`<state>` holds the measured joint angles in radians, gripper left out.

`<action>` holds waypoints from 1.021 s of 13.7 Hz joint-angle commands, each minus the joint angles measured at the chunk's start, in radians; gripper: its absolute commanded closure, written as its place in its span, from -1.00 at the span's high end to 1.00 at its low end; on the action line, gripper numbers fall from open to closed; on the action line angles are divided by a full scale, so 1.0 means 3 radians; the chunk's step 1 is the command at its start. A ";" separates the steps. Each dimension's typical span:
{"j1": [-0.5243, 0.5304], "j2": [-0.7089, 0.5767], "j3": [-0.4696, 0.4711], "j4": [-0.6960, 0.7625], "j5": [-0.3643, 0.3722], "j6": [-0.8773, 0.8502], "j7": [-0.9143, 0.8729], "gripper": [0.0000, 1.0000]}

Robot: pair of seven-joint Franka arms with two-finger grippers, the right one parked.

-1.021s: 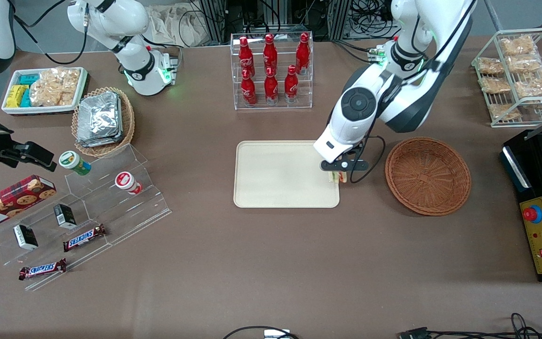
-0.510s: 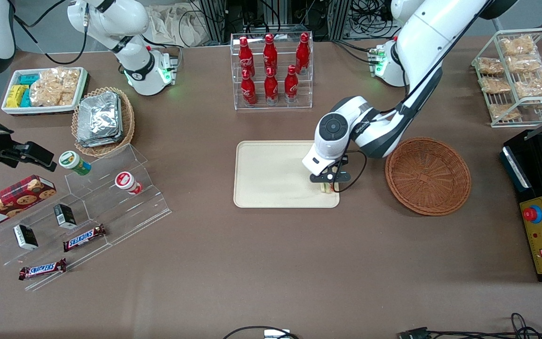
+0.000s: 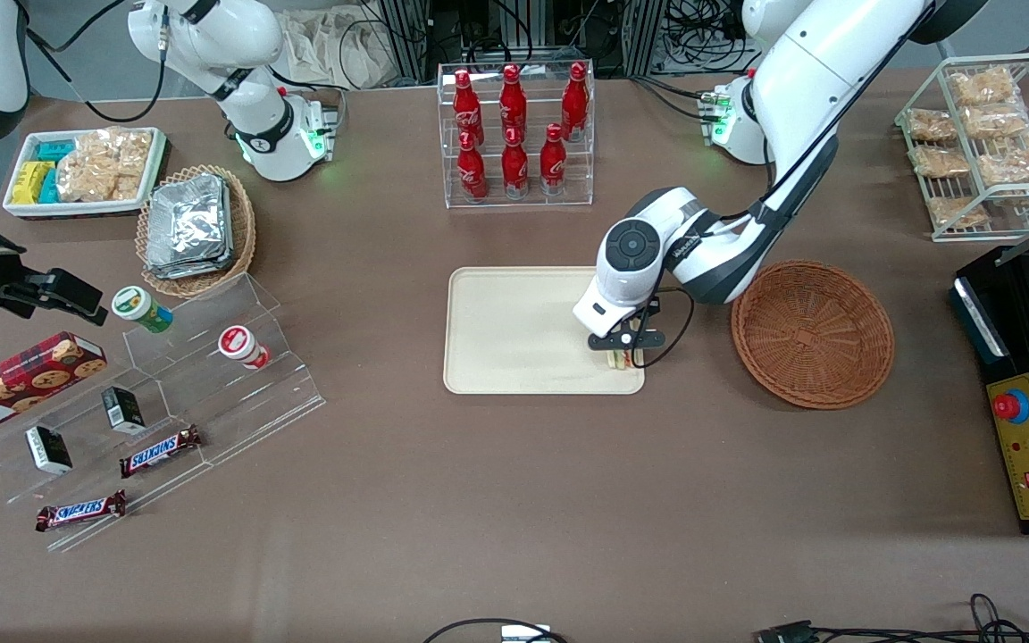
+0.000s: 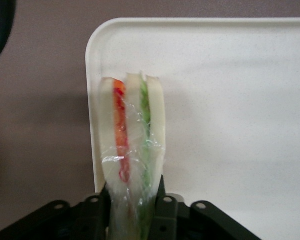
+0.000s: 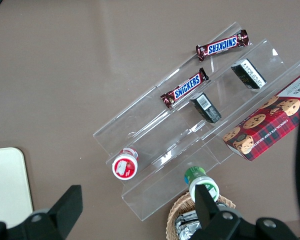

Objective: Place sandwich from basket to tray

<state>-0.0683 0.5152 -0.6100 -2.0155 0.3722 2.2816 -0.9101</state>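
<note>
Over the tray's (image 3: 514,330) corner nearest the basket (image 3: 812,333) and the front camera, the gripper (image 3: 623,348) hangs low, opening around the sandwich (image 3: 619,360). The wrist view shows the wedge (image 4: 132,150) between the two black fingers (image 4: 101,207) as they open, its red and green filling stripes running lengthwise away from the jaws, the clear wrap crinkled around the white bread. The sandwich lies above the tray's (image 4: 230,100) cream surface, just inside its rounded corner and close to the rim; whether it touches the tray I cannot tell. The basket sits on the brown table (image 3: 514,500) beside the tray, toward the working arm's end, apart from the tray's edge, its woven bottom bare. Farther from the front camera than the tray stands a clear rack of red bottles (image 3: 514,125). Toward the parked arm's end of the table, well apart from the tray, a clear stepped stand (image 3: 166,393) carries candy bars (image 3: 160,449) and small cups (image 3: 242,346).
</note>
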 commanded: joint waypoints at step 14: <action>0.0069 -0.2249 0.1638 0.0153 -0.1164 -0.1811 0.2393 1.00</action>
<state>-0.0246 -0.1163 -0.2067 -1.9253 0.0445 1.7477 -0.2750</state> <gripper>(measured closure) 0.000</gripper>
